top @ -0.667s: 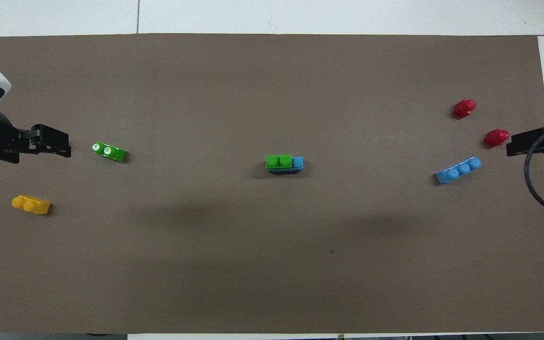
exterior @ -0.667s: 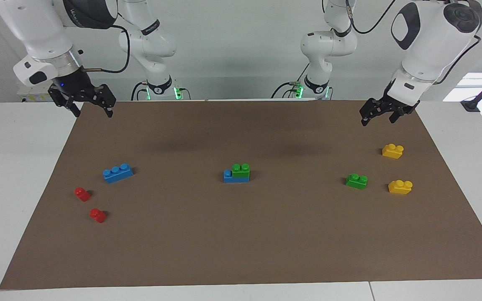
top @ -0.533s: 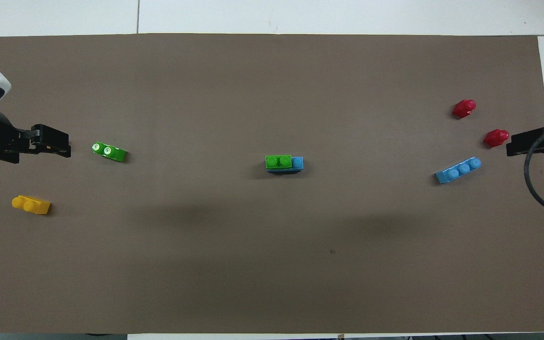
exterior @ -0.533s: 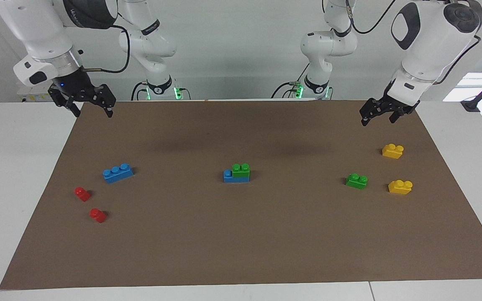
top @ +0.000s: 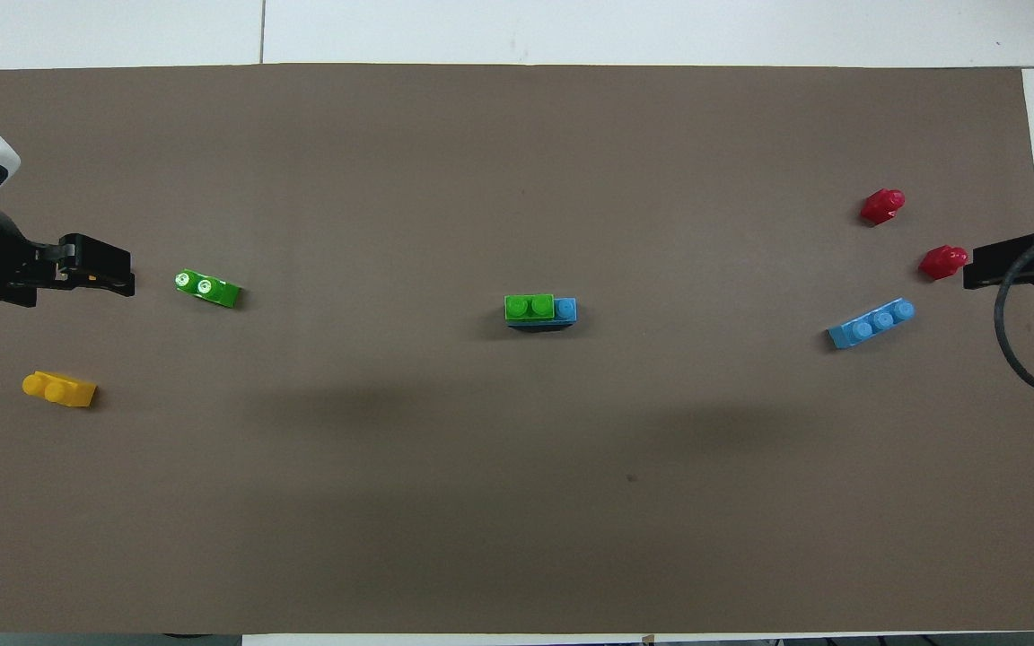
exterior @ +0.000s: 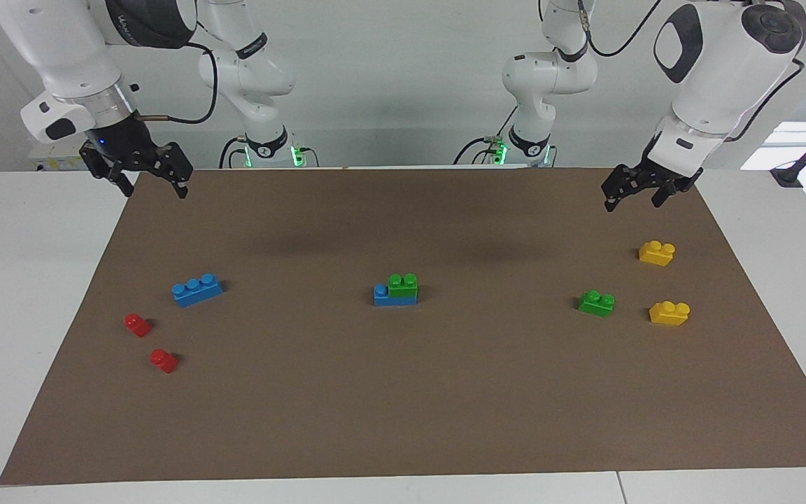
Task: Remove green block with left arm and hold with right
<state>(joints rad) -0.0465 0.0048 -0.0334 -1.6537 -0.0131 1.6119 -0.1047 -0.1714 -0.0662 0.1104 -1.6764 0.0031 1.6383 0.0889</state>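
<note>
Stacked at the centre of the brown paper mat [exterior: 403,392] on the white counter [exterior: 25,280]: the small bright green two-stud plastic brick [exterior: 402,284], sitting on a longer blue plastic brick [exterior: 383,297] with one blue stud left bare at the right arm's end. Same stack in the overhead view at [top: 530,308].

Up in the air at about 2 o'clock of that stack in the facing view: the left arm's small black pincer [exterior: 637,195], fingers spread, empty, over the mat's corner close to a yellow plastic brick [exterior: 657,252]. At about 10 o'clock: the right arm's bulkier black pincer [exterior: 145,183], also spread and empty, over the mat's edge.

Loose on the mat toward the left arm's end: a second green two-stud brick [exterior: 597,303] and another yellow brick [exterior: 669,312]. Toward the right arm's end: a separate blue three-stud brick [exterior: 196,289] and two small red plastic pieces [exterior: 138,325].
</note>
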